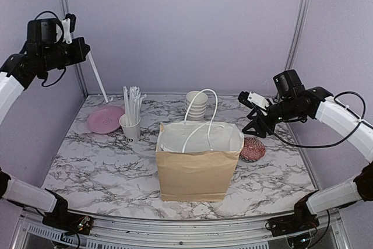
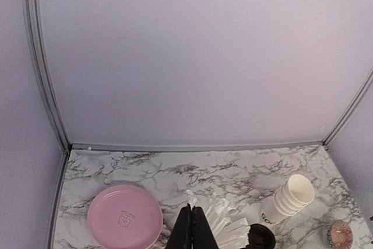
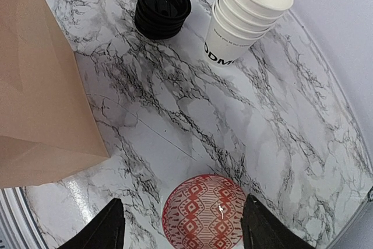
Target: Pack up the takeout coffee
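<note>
No lidded coffee cup is to be seen on the marble tabletop [image 1: 87, 167] in any view. The takeout coffee is judged to be either down inside the brown paper bag [image 1: 195, 170] or hidden behind it. Which cannot be told, since only a pale inside and the white handles show at the bag's mouth. The bag is stood upright and wide open at the middle of the tabletop, toward the near edge, presumably so that cups can be lowered in from above.

The left gripper [image 1: 84, 48] is held high above the far left corner, its jaws pressed fully together in the wrist view. A thin white stick, probably a wrapped straw [image 1: 98, 78], runs from it down toward the far edge; whether it is pinched cannot be made out. Below, a pink plate [image 1: 105, 119] lies in the far left corner, with the cup of straws [image 1: 130, 126] just beside it.

The right gripper [image 3: 186, 228] is spread wide and empty above the red patterned bowl [image 3: 204, 214], which sits near the right edge just beside the bag; nothing is touched. The stack of lidless cups [image 3: 245, 16] and the stack of black lids [image 3: 162, 9] are set along the far edge, behind the bag, where the way into the bag is left free.
</note>
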Available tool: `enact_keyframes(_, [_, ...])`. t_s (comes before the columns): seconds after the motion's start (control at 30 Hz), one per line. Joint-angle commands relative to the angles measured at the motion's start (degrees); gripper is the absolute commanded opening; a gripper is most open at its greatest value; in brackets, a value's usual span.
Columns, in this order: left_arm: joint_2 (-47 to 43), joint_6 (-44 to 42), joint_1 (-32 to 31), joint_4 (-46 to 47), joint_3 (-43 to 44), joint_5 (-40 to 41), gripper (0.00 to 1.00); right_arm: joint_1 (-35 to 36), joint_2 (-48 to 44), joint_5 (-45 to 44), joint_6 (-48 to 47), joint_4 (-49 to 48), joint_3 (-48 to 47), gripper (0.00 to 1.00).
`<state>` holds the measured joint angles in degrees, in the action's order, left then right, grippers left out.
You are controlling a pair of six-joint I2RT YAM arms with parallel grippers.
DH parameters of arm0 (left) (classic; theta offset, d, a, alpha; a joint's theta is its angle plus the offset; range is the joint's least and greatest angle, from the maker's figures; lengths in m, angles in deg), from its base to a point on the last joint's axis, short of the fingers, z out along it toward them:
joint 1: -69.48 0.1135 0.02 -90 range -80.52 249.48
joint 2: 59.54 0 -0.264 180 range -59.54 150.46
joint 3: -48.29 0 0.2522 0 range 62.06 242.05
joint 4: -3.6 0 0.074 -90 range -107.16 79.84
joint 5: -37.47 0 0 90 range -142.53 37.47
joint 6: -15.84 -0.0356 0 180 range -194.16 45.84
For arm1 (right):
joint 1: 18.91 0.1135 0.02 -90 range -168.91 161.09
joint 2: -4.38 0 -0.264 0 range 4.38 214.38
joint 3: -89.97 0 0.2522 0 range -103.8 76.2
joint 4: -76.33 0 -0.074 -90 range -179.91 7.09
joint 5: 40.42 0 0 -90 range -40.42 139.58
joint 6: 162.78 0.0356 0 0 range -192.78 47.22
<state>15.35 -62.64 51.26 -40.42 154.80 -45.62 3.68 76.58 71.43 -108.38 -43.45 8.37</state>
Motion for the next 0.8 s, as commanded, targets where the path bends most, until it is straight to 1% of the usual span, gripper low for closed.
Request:
enact_keyframes(0.0, [-7.4,5.0,-1.0,-1.2,2.6,-9.8,0.0,-0.3,-1.5,-1.6,0.0,0.7,-2.1,0.67])
enact_keyframes(0.07, [-10.3,9.0,-2.9,3.0,0.9,-13.1,0.0,-0.3,-2.1,-2.8,0.2,0.3,-1.3,0.66])
enact_keyframes(0.17, [-13.8,15.5,-7.2,12.0,-3.8,-16.8,0.0,-0.4,-2.6,-3.6,0.7,-0.4,0.1,0.67])
enact_keyframes(0.27, [-13.8,19.9,-13.5,19.5,-7.6,-18.1,0.0,-0.4,-3.3,-3.5,1.0,-0.7,0.9,0.66])
enact_keyframes(0.4, [-10.5,20.2,-22.8,27.2,-10.8,-14.4,0.0,-0.4,-4.1,-3.3,1.3,-0.7,0.9,0.67])
enact_keyframes(0.53, [-5.1,19.9,-30.0,32.4,-11.3,-12.5,0.0,-0.4,-4.6,-3.5,1.2,-0.7,1.1,0.67])
enact_keyframes(0.6, [-2.5,19.0,-32.4,33.2,-11.0,-10.8,0.0,-0.4,-5.0,-3.5,1.3,-0.7,1.1,0.67])
enact_keyframes(0.77, [2.8,19.3,-36.2,35.7,-11.0,-10.4,0.0,-0.4,-5.7,-3.3,1.1,-0.7,1.1,0.67])
